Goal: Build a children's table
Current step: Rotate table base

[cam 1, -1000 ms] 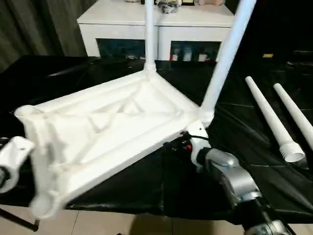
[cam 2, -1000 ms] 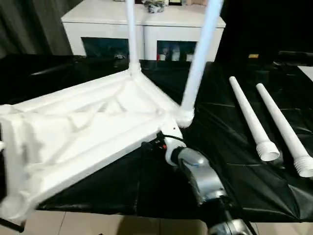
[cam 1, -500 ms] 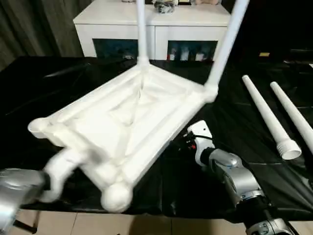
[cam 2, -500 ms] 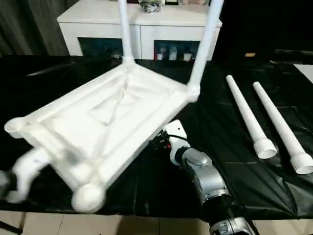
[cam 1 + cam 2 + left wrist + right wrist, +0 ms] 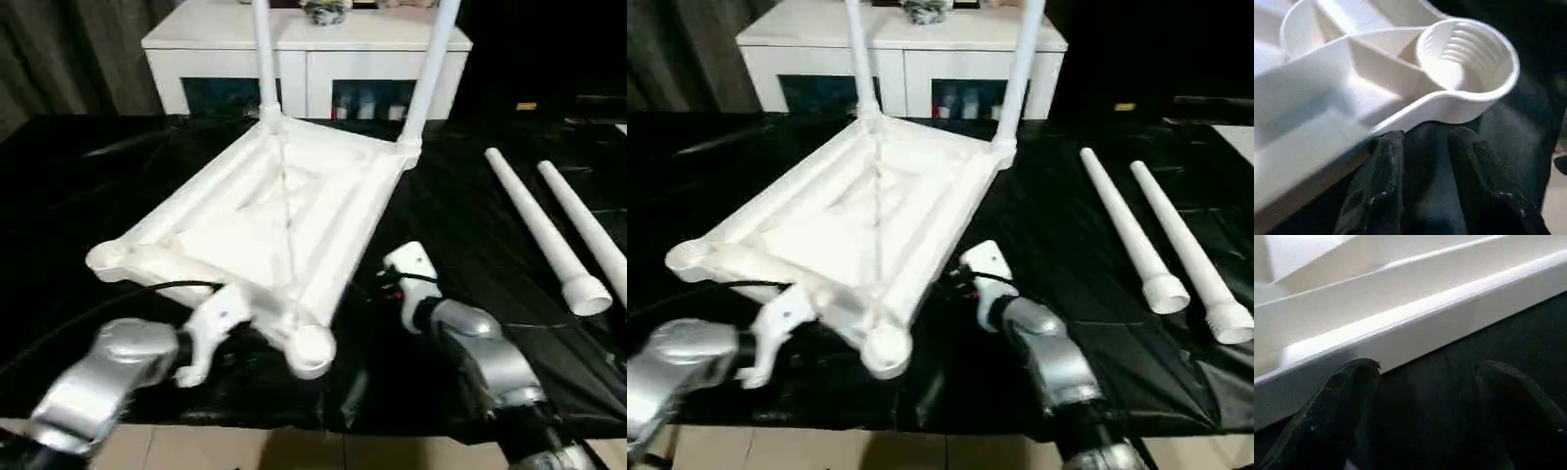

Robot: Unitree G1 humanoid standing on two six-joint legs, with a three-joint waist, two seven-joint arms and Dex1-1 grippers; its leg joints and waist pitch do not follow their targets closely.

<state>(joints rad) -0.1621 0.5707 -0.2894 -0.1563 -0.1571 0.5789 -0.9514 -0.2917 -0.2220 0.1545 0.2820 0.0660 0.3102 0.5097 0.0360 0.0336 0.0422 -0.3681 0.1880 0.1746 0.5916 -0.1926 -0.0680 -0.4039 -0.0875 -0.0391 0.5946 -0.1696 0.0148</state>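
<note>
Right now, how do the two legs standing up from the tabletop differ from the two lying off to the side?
The fitted legs stand upright in the far corner sockets of the upside-down tabletop; the loose legs lie flat on the black table cover, side by side, joined to nothing, their threaded wide ends bare. All four are long, tapered white tubes.

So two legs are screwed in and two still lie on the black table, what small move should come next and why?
Probably send the open right gripper over to the nearer loose leg: the near corner socket faces up, threaded and empty, and that gripper holds nothing.
</note>
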